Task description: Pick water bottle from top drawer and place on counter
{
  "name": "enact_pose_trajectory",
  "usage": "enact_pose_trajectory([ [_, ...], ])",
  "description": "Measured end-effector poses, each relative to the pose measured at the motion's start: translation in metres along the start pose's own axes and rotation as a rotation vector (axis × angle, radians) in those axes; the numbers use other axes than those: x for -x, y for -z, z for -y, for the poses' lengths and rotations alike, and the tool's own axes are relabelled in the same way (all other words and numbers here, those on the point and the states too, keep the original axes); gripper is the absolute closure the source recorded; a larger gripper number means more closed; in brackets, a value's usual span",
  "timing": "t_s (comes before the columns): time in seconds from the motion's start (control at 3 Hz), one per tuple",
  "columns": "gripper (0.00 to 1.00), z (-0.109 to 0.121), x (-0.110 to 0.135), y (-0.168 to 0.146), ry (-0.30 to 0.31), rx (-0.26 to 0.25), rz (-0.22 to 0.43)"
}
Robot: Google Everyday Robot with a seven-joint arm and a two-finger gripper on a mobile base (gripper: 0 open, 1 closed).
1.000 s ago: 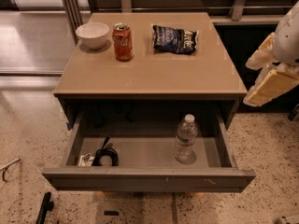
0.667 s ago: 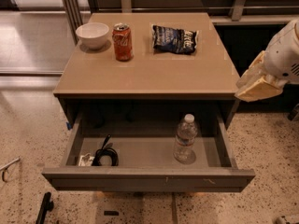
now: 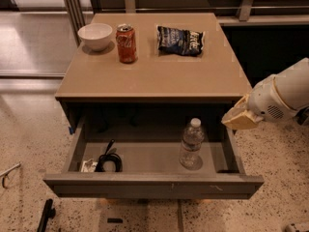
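The water bottle (image 3: 191, 143), clear with a white cap, stands upright in the right half of the open top drawer (image 3: 154, 183). The drawer is pulled out below the tan counter (image 3: 154, 74). My gripper (image 3: 240, 119) comes in from the right on a white arm. It hangs over the drawer's right wall, right of the bottle and slightly above its cap, not touching it.
On the counter stand a white bowl (image 3: 95, 35), a red-orange soda can (image 3: 127, 43) and a dark chip bag (image 3: 181, 39). A black coiled cable (image 3: 109, 159) and a small white item lie in the drawer's left part. Speckled floor surrounds the cabinet.
My gripper has moved left and down, from beside the counter's right edge to over the drawer's right wall, nearer the bottle. Nothing else moved.
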State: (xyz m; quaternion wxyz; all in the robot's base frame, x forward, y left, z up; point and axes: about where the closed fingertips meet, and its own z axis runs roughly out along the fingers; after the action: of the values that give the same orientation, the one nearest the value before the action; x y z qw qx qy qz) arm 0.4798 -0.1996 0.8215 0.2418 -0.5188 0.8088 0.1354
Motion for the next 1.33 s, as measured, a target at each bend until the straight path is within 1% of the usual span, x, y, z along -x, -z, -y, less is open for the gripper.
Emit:
enact_pose_trajectory([
  [0.33, 1.00, 0.000, 0.000, 0.000, 0.000, 0.000, 0.000],
  [0.67, 0.81, -0.005, -0.005, -0.009, 0.002, 0.015, 0.008],
  [1.0, 0.58, -0.013, -0.009, -0.020, 0.001, 0.035, 0.019],
  [1.33, 0.27, -0.020, -0.012, -0.033, -0.003, 0.051, 0.047],
])
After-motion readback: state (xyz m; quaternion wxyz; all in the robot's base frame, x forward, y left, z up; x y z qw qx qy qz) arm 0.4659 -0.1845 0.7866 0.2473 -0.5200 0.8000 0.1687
